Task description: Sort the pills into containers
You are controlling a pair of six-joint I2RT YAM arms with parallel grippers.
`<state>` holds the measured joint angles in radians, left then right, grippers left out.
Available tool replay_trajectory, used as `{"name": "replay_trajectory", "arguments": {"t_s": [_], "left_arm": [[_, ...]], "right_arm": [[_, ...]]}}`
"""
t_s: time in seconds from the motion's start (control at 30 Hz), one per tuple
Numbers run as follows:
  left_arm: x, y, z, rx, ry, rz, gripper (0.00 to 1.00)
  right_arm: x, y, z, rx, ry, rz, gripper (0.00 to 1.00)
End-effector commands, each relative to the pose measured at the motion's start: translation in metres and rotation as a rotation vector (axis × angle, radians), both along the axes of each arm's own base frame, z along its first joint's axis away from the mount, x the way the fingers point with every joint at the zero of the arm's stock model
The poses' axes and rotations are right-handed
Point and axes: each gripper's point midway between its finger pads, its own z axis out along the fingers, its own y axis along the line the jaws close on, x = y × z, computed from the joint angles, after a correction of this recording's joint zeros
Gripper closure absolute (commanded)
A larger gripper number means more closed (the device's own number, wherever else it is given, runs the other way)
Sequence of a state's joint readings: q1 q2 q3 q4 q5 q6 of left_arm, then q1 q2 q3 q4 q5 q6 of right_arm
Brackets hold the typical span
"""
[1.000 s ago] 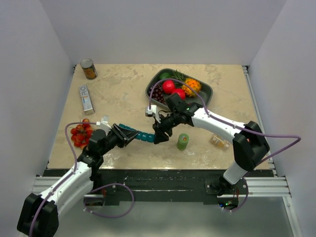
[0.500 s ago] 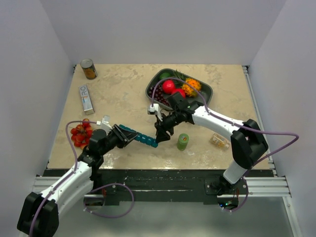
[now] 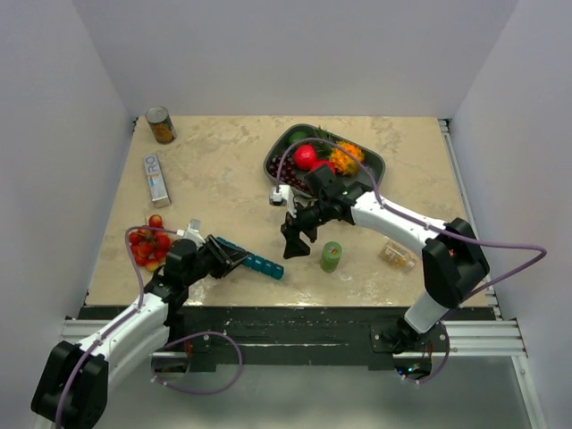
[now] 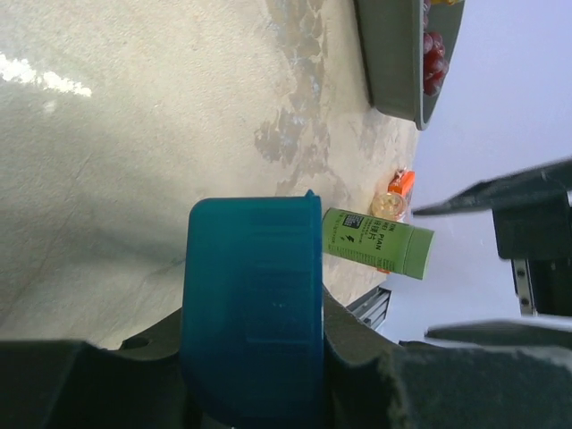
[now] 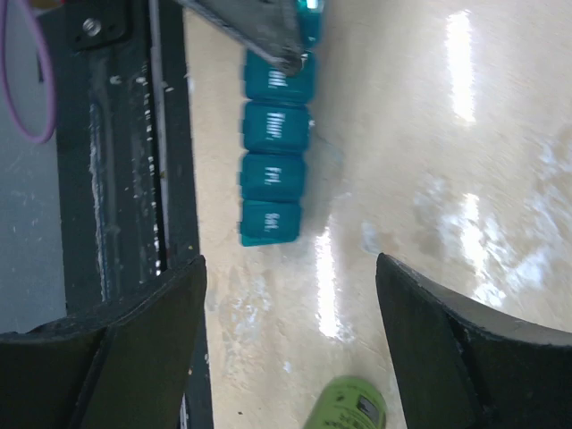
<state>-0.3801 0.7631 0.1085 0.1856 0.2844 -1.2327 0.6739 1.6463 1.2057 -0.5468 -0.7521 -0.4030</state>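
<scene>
At the front of the desk (image 3: 223, 170), the left end effector (image 3: 229, 256) is clamped on one end of the teal strip (image 3: 256, 263). The strip's free end points toward the right end effector (image 3: 293, 241), which hangs just beyond it, jaws spread wide and empty. I cannot tell whether the strip rests on the desk. To work a lid, the left should hold level and firm while the right comes down squarely on one lid's lip, clear of the green tube (image 3: 332, 256).
</scene>
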Motion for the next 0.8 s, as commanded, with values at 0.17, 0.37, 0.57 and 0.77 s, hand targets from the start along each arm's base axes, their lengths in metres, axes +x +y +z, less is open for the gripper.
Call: {"name": "replay_trajectory", "arguments": {"t_s": [0.17,0.37,0.57,0.77], "left_arm": [[0.004,-0.004,0.013,-0.120,0.005,0.047,1.00],[0.005,-0.004,0.019,-0.131,-0.009,0.050,1.00],[0.005,-0.006,0.023,-0.141,-0.023,0.037,1.00],[0.005,-0.007,0.027,-0.149,-0.036,0.030,1.00]], "right_arm": [[-0.040,0.026,-0.006,-0.050,-0.122,0.144,0.20],[-0.036,0.026,-0.024,-0.126,-0.157,0.129,0.21],[-0.028,0.025,-0.030,-0.159,-0.173,0.104,0.24],[-0.023,0.025,-0.035,-0.187,-0.176,0.084,0.33]]}}
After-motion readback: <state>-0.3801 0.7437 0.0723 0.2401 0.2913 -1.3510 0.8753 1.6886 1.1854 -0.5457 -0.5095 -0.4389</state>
